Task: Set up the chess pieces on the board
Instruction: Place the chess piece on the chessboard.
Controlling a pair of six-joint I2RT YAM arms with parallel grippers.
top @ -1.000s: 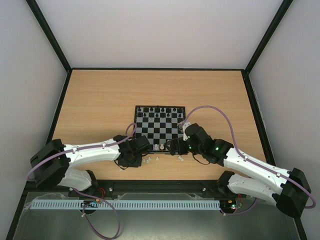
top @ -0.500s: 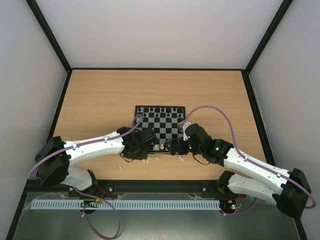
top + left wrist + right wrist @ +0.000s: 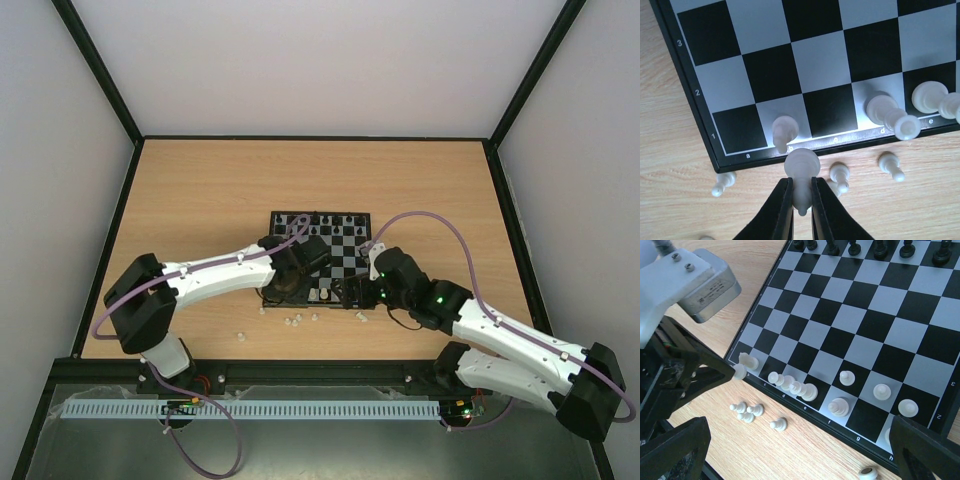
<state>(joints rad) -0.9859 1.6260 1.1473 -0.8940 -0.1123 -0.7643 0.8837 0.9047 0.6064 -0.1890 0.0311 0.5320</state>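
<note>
The board (image 3: 340, 262) lies mid-table, black pieces (image 3: 880, 250) along its far rows. My left gripper (image 3: 801, 186) is shut on a small white piece (image 3: 801, 164), held just off the board's near-left corner (image 3: 715, 150); from the top the left gripper (image 3: 306, 287) is by that corner. White pieces stand on the near row (image 3: 784, 131) (image 3: 885, 111) (image 3: 838, 406). My right gripper (image 3: 800, 455) hangs open over the board's near edge with nothing between its fingers (image 3: 675, 450).
Loose white pawns lie on the wooden table in front of the board (image 3: 840, 172) (image 3: 890, 165) (image 3: 722, 182) (image 3: 241, 335). Another white piece (image 3: 867, 473) lies on its side near the board's near-right corner. The two grippers are close together at the board's near edge.
My left gripper has shut on a white piece among the loose pawns and carried it up and right to the board's near-left corner. The right arm has stayed put.
</note>
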